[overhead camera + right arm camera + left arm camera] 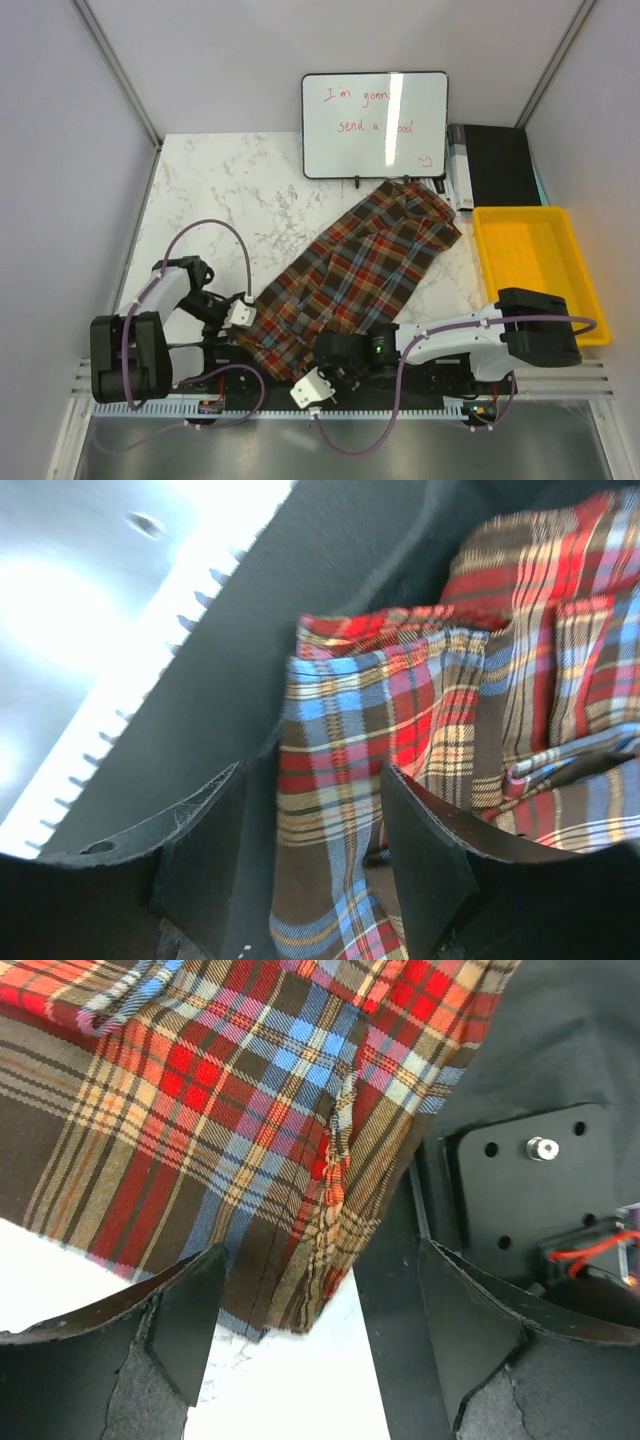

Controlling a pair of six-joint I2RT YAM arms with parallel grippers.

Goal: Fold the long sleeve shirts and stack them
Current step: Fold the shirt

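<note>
One plaid long sleeve shirt (370, 265) in red, brown and blue checks lies flat and diagonal on the marble table, collar end near the whiteboard, hem end at the arm bases. My left gripper (238, 325) is open and empty at the shirt's near-left corner. In the left wrist view the shirt's hem corner (300, 1290) lies on the white table just ahead of the open gripper (320, 1290). My right gripper (333, 352) is low over the shirt's near end. In the right wrist view it (312, 790) is open, with a bunched fold of the shirt (340, 760) between its fingers.
A yellow plastic bin (540, 265) stands at the right edge. A whiteboard (375, 123) with red writing stands at the back, with a black box (495, 165) beside it. The black arm base plate (520, 1190) lies just right of the shirt's corner.
</note>
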